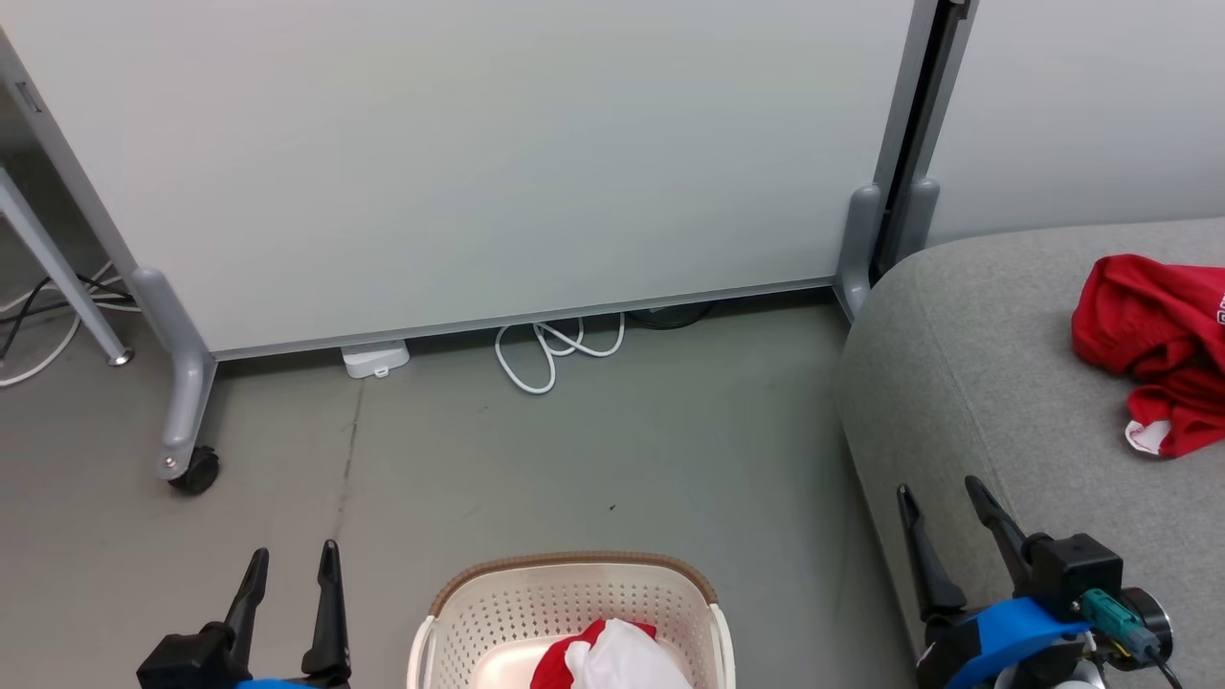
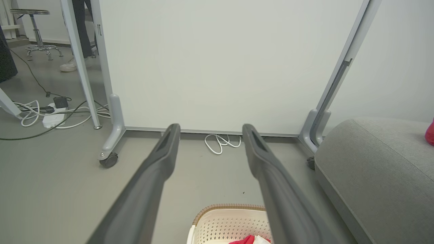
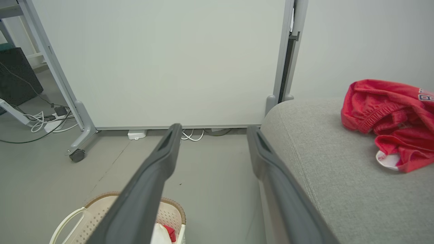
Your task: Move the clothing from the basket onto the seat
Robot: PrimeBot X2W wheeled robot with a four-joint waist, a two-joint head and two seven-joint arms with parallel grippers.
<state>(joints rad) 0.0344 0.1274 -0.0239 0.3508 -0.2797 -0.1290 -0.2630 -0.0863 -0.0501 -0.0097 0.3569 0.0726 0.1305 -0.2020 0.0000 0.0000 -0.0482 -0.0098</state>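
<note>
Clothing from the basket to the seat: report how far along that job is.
Done: one red garment lies crumpled on the grey seat. In hand: nothing; the left end effector and the right end effector are both open and empty, the left beside the basket, the right by the seat's edge. Left: a red and white garment sits in the basket, to be carried to the seat.

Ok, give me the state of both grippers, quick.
Left gripper: open, holding nothing.
Right gripper: open, holding nothing.
</note>
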